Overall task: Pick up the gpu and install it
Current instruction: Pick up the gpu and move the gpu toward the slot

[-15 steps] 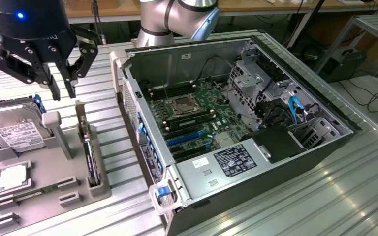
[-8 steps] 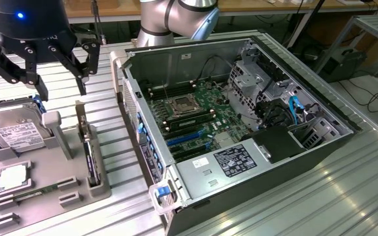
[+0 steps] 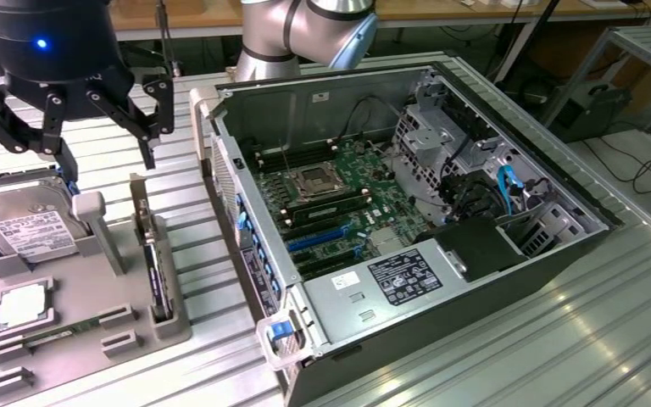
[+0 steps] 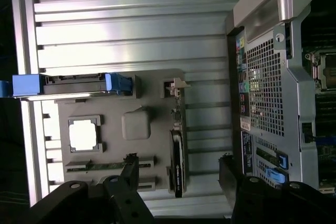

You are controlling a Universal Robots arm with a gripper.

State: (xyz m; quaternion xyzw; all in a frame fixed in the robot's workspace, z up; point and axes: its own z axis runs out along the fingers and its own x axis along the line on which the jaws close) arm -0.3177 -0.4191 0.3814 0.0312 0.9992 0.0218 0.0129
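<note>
Jaws spread wide above the gpu (image 4: 177, 163) in its holder (image 4: 113, 109).

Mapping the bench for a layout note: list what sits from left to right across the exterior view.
hard drive → gpu → motherboard → blue cable

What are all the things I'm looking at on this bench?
computer case: one, grey and black, side open, exterior view's right
circuit board: one, green, inside the case
holder: one, grey, beside the case
hard drive: one, silver with a white label, on the holder
processor chip: one, silver, square, in the holder
gpu: one, dark, standing on edge in a holder slot
table: one, silver slats, under everything
arm: one, grey, behind the case
gripper: one, black, open, empty, above the holder
</note>
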